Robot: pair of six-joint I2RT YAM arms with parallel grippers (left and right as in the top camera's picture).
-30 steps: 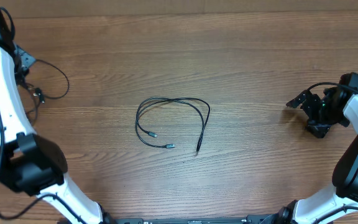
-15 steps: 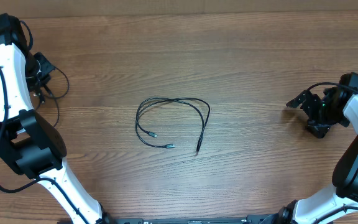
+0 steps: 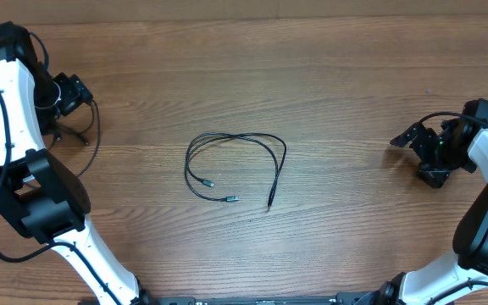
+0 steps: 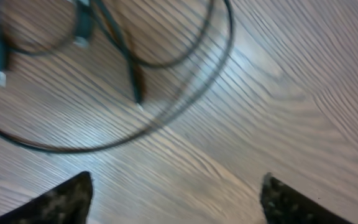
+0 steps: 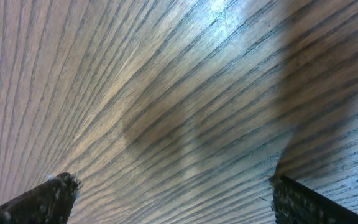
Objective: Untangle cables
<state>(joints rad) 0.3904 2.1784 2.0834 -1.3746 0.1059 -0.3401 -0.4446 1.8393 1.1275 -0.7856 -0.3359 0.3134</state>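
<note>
At counter (image 3: 337, 76) middle, centre cable (image 3: 235, 135) lies alone; left cable (image 4: 131, 71) beneath my wide, empty left pincer (image 4: 173, 193); right pincer (image 5: 169, 193) wide; separation still under way.

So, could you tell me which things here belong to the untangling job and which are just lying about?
Belongs to the job:
looped black cable at the table's middle
black cables with plugs under the left gripper
right gripper, open like the left

Just there:
wooden table
arm wiring, thicker and fixed to the robot
</note>
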